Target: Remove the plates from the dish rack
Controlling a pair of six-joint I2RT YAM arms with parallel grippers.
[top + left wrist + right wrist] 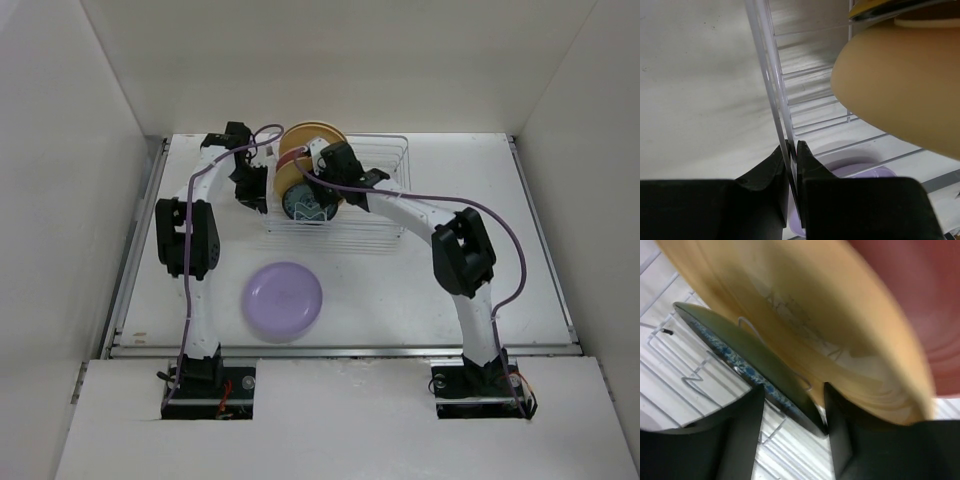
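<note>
The wire dish rack stands at the back of the table. Upright in its left end are a yellow plate, a pink plate and a small dark-teal patterned plate. A lavender plate lies flat on the table in front. My left gripper is shut on the rack's left rim wire. My right gripper is open, and its jaws straddle the rim of the teal plate, with the yellow plate and pink plate just behind.
The right part of the rack holds no plates. White walls enclose the table on three sides. A raised lip runs along the near edge. Through the rack wires the left wrist view shows the lavender plate and a tan plate.
</note>
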